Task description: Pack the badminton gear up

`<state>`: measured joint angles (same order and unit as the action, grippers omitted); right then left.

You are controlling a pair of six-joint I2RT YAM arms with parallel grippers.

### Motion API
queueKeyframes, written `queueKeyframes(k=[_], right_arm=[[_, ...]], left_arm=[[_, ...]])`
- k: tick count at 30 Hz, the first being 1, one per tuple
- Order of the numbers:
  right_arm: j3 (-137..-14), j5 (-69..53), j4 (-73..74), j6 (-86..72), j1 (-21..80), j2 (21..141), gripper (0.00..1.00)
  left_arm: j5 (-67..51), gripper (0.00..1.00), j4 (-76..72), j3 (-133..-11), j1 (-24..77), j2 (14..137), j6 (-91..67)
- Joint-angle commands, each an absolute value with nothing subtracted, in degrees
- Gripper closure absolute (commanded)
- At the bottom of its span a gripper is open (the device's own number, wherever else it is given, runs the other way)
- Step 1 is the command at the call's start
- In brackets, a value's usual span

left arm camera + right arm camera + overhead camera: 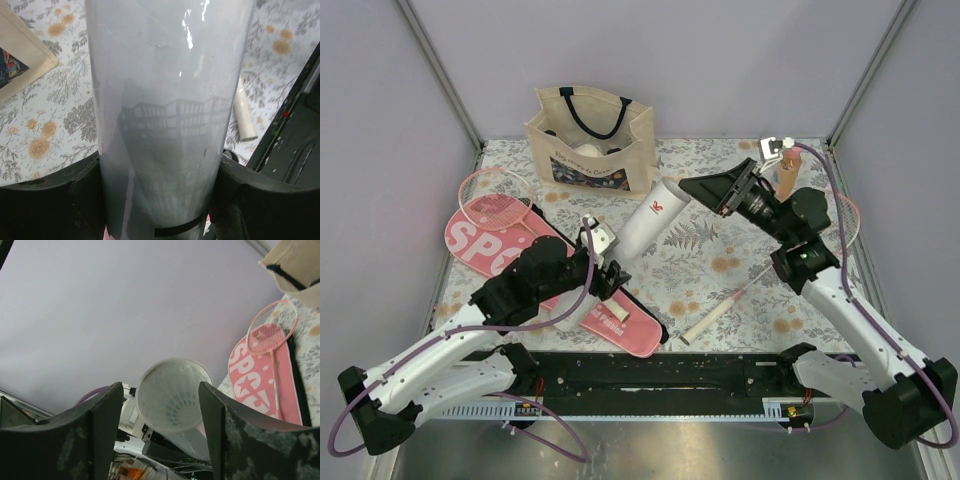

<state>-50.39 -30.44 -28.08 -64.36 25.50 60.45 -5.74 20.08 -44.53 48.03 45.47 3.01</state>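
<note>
The tote (590, 135) is sitting at the table's far edge, the orange bottle (787, 176) just behind my right gripper (161, 395), which is gaping wide and empty. My left gripper (603, 258) is clamping the white tube (650, 222) mid-table, its mouth pointing toward the far-right corner.

DESK: What is lost from above?

OPERATOR: My left arm (535, 275) covers the middle of the pink case (480, 245); I read "SP", then nothing. The same arm hides the middle of the white tube (655, 225). My right arm (800, 250) cuts off the rim of the right-hand racket (712, 320).

DESK: And the tote (590, 135)?

OPERATOR: Dark and pale shapes inside, too small for me to name. In the left wrist view the white tube overruns the top and bottom edges.
</note>
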Motion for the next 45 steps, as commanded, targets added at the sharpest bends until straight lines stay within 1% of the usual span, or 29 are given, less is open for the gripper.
queueKeyframes(k=[1,4,7,9,11,12,15,17,20,22,27,33,36,39,40,43,45], right_arm=[[-58.4,-23.7,-10.0,-54.8,26.6,54.4,0.24],[-61.7,-17.3,-4.8,-50.7,26.6,50.4,0.19],[-60.5,-14.3,-4.7,-49.0,26.6,47.5,0.17],[-59.2,-15.4,-5.4,-49.0,26.6,47.2,0.14],[-57.9,-18.8,-7.2,-49.0,26.6,47.8,0.03],[-57.3,-20.6,-8.9,-49.0,26.6,48.3,0.02],[-55.6,-26.7,-16.1,-50.2,27.2,50.4,0.02],[-54.8,-27.9,-20.0,-50.2,28.3,52.1,0.01],[-54.8,-25.8,-21.6,-48.2,31.3,54.0,0.00],[-55.3,-25.8,-21.6,-46.0,33.4,56.3,0.01],[-54.0,-25.5,-26.5,-48.2,35.2,60.5,0.00],[-51.9,-23.1,-29.1,-49.1,38.0,63.7,0.00],[-50.7,-22.9,-31.5,-49.9,39.6,65.0,0.04],[-51.1,-24.9,-34.1,-51.3,40.4,67.0,0.12],[-51.2,-25.1,-34.5,-51.9,40.5,67.4,0.13],[-51.2,-25.0,-36.1,-53.0,40.5,68.4,0.18],[-51.3,-24.9,-37.9,-54.0,40.5,69.2,0.26]], left_arm=[[-4.0,0.46,5.1,-53.2,48.2,44.4,-5.4],[-4.0,0.46,6.5,-53.3,48.3,44.8,-7.8],[-4.0,0.46,6.2,-52.5,48.3,44.5,-9.5],[-4.1,0.46,5.9,-52.1,48.3,44.0,-10.8],[-4.3,0.47,5.6,-52.2,48.3,43.8,-12.4],[-4.6,0.46,5.5,-52.3,48.3,43.9,-13.3],[-5.4,0.46,5.1,-52.2,48.3,44.7,-15.9],[-5.7,0.46,4.8,-52.2,48.2,45.8,-18.1],[-6.6,0.46,4.9,-52.7,48.3,48.2,-20.6],[-9.2,0.44,5.3,-53.1,48.3,49.7,-21.3],[-10.0,0.41,3.3,-51.8,48.3,50.5,-21.8],[-10.4,0.38,1.5,-51.2,48.3,50.5,-21.4],[-10.5,0.38,1.5,-51.0,48.3,51.2,-21.3],[-10.5,0.37,1.5,-50.7,48.3,51.6,-21.5],[-10.5,0.36,1.6,-50.7,48.3,51.6,-21.7],[-10.7,0.31,1.8,-50.3,48.3,51.4,-21.5],[-10.7,0.24,2.5,-50.2,48.3,51.0,-20.7]])
